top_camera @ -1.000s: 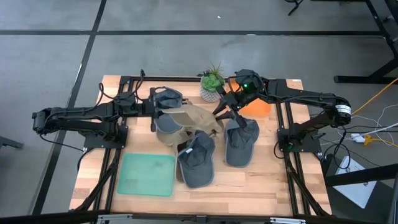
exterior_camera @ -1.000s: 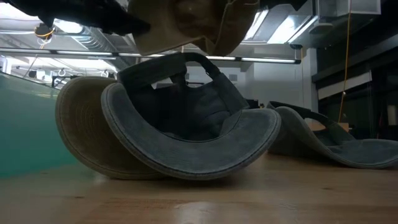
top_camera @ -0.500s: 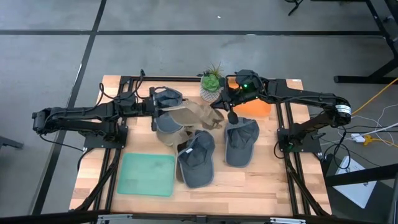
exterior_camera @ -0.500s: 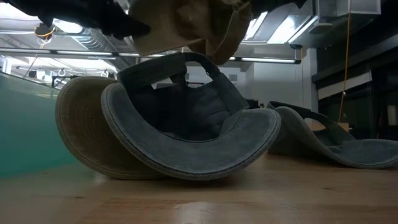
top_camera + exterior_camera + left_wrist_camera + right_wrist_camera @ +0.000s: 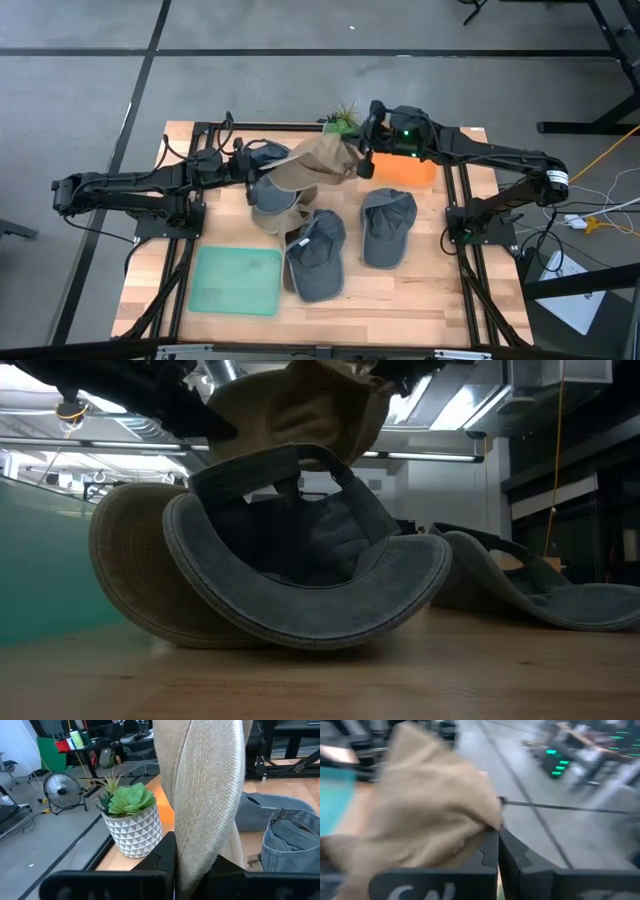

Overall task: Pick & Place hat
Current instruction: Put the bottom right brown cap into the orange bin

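Note:
A tan hat (image 5: pixel 315 160) hangs above the table's far middle, stretched between my two grippers. My left gripper (image 5: pixel 252 170) is shut on its left end, my right gripper (image 5: pixel 360 160) on its right end. In the low view the tan hat (image 5: pixel 300 410) floats over a grey hat (image 5: pixel 310 570) that lies upturned, crown down, on the wood. Another grey hat (image 5: pixel 387 225) lies to its right. A further hat (image 5: pixel 270 205) rests under the raised one. My left gripper pinches the tan hat's stiff brim (image 5: pixel 192 845) between its two fingers, coming about level from the table's left. The brim stands on edge in the hold, clear of the table. My right gripper pinches a bunch of the hat's soft cloth (image 5: pixel 487 827) at the hat's right end, coming about level from the right. That end is lifted clear; one layer or several, I cannot tell.
A potted plant (image 5: pixel 340 120) stands at the far edge just behind the held hat, with an orange block (image 5: pixel 408 172) to its right. A green mat (image 5: pixel 238 280) lies near the front left. Bare wood shows along the near edge.
My right gripper has shut on the tan hat's right end, swung from pointing down to pointing toward the table's left, and risen toward the far edge. That end of the hat was already up off the pile. The left end has stayed in my left gripper, which rolled a little.

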Robot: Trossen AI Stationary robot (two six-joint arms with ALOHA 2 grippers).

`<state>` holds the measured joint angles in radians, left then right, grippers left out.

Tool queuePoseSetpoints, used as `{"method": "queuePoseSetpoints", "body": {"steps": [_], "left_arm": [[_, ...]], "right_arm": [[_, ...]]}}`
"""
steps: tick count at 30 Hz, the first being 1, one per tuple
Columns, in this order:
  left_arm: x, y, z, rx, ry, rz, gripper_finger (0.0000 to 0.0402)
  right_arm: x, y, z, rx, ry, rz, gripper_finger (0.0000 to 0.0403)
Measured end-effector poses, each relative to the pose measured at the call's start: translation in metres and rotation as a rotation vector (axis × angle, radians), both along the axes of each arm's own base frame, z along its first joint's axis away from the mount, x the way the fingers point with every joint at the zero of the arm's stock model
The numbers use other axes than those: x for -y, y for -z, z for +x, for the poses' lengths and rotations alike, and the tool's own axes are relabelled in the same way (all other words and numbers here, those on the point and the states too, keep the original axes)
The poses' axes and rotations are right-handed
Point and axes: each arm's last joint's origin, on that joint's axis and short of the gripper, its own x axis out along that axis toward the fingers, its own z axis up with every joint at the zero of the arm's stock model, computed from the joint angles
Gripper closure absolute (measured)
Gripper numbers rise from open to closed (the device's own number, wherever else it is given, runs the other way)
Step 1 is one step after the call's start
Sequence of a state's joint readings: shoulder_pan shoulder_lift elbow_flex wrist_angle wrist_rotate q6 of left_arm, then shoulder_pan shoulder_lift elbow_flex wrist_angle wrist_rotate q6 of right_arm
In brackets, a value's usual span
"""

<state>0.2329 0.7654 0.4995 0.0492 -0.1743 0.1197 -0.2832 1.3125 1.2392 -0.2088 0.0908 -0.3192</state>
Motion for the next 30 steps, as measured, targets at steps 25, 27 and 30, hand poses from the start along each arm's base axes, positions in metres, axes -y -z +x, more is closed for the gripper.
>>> {"method": "queuePoseSetpoints", "body": {"steps": [25,27,30], "left_arm": [[0.000,-0.006,0.000,-0.005,-0.108,0.152,0.0389],[0.002,-0.005,0.001,-0.027,-0.064,0.189,0.0389],[0.006,-0.005,0.002,-0.047,0.014,0.240,0.0389]], "right_arm": [[0.003,-0.008,-0.016,-0.049,0.172,-0.112,0.0285],[0.004,-0.006,-0.018,-0.075,0.167,-0.103,0.0254],[0.006,-0.001,-0.020,-0.130,0.101,-0.091,0.0205]]}}
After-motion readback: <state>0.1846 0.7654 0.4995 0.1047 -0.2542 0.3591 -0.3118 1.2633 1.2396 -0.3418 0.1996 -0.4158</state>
